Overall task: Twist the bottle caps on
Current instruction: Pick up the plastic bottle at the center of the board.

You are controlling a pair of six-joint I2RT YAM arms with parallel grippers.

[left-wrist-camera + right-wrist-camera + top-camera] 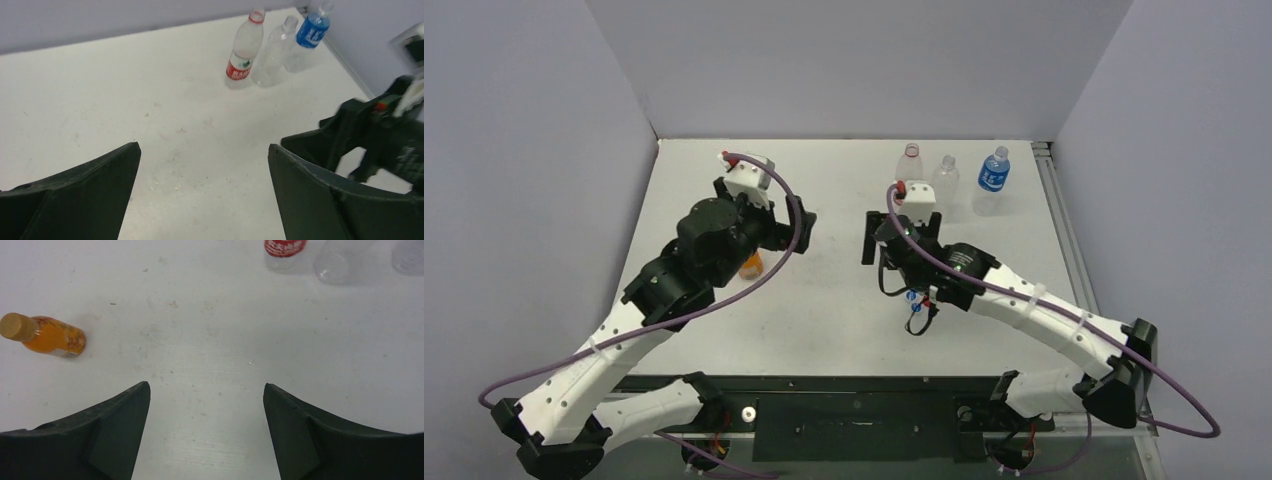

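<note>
My left gripper (204, 146) and right gripper (206, 385) are both wide open, holding nothing. The gold cap (15, 326) sits on the orange bottle (55, 339), which stands upright near my left gripper. A bad grab could knock the bottle over.

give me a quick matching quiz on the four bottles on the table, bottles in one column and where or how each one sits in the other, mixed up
Things
1. orange bottle
2. red-label bottle
3. unlabelled clear bottle
4. blue-label bottle

Places or states, as the top view shows them
a. right end of the standing row
b. middle of the standing row
c. standing upright, gold cap on
d. left end of the standing row

Pairs: 1-c, 2-d, 3-b, 4-a
</note>
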